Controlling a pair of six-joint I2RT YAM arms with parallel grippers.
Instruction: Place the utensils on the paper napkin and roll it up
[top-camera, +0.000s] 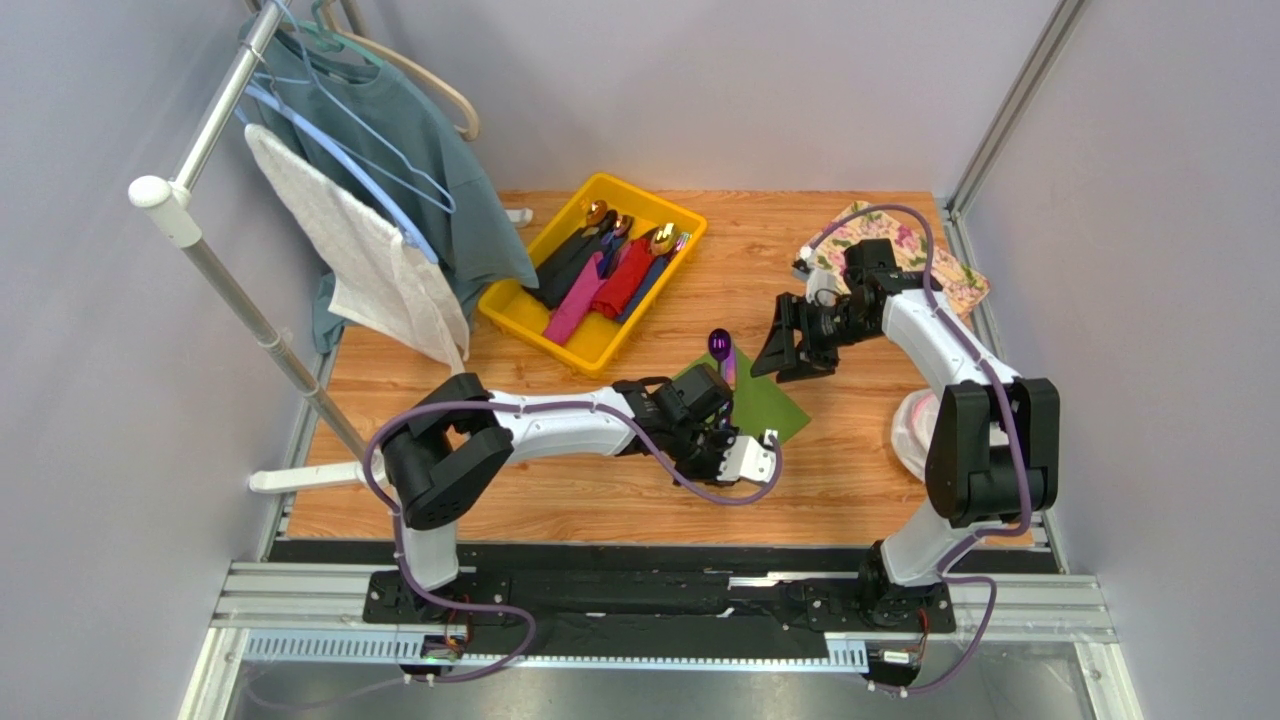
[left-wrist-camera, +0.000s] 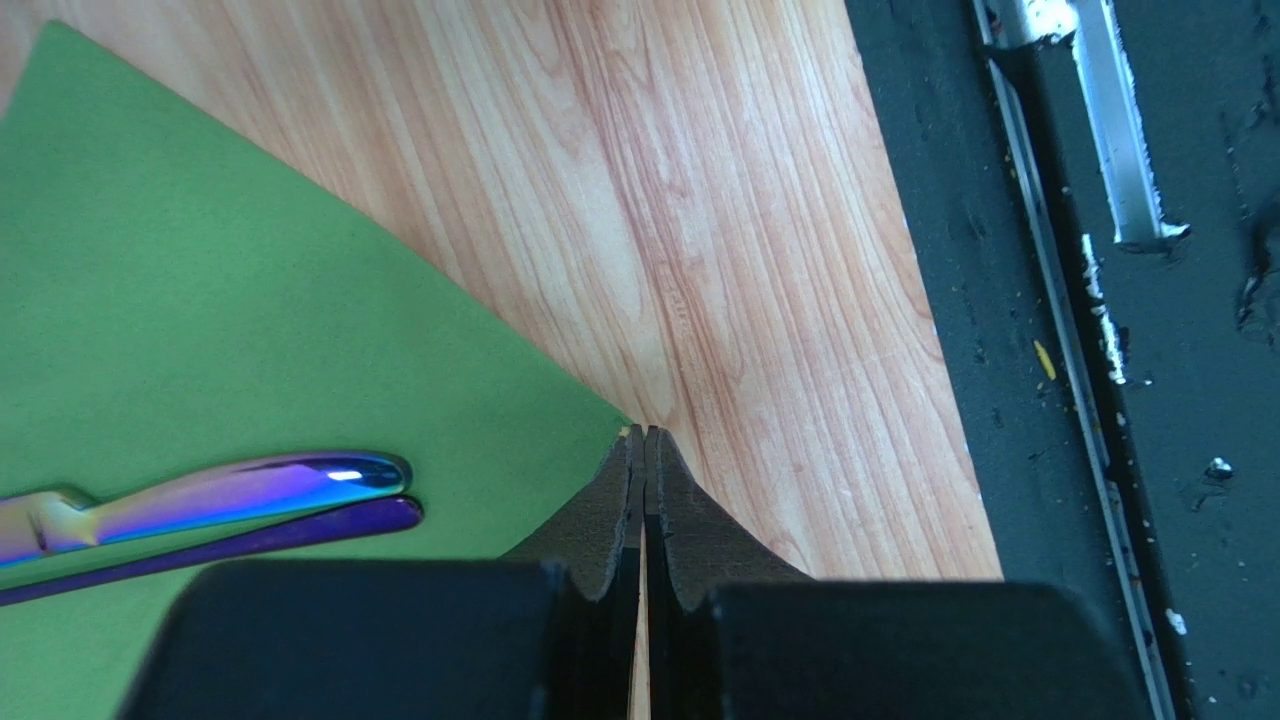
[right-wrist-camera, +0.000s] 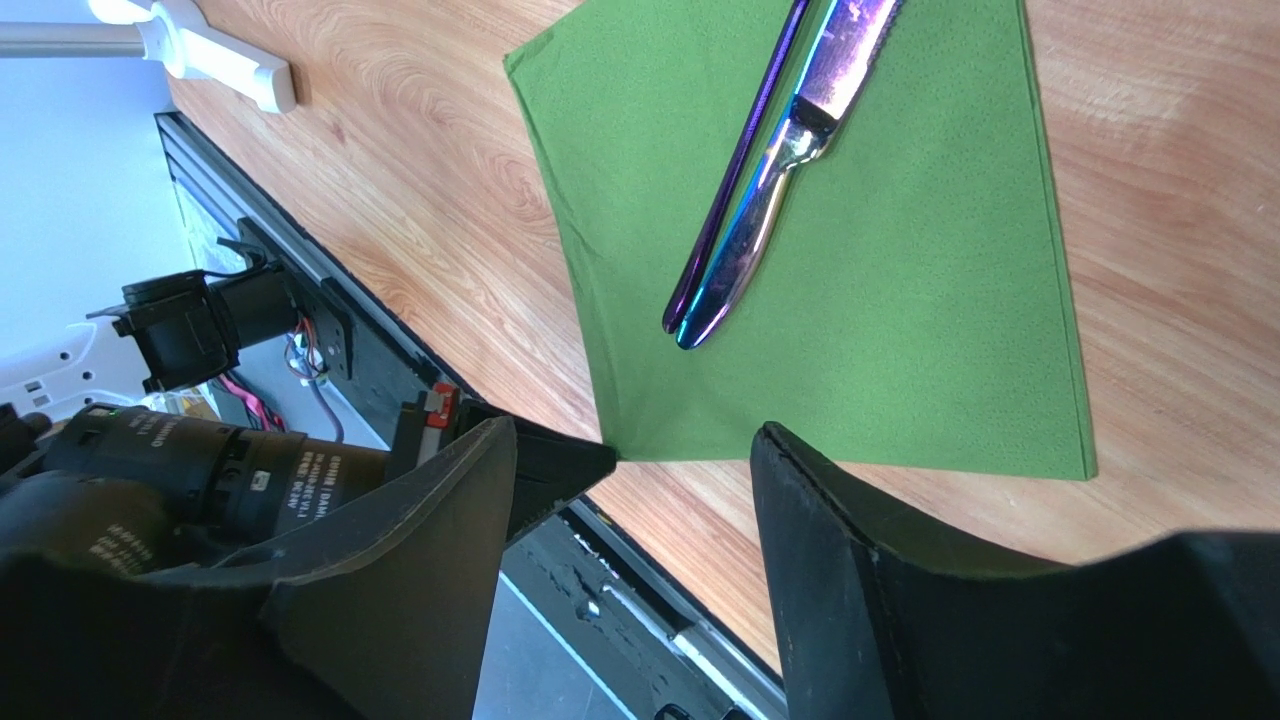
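Note:
The green paper napkin lies flat on the wood table, also seen in the left wrist view and the right wrist view. Two utensils lie side by side on it: an iridescent knife and a slim purple piece, whose head pokes past the napkin's far edge. My left gripper is shut, its tips meeting right at the napkin's near corner. My right gripper is open and empty, hovering by the napkin's far right edge.
A yellow tray with several more utensils stands at the back left. A clothes rack with a white towel is at the left. A floral cream mat lies at the back right, a white-pink bowl at the right. The black rail runs along the near edge.

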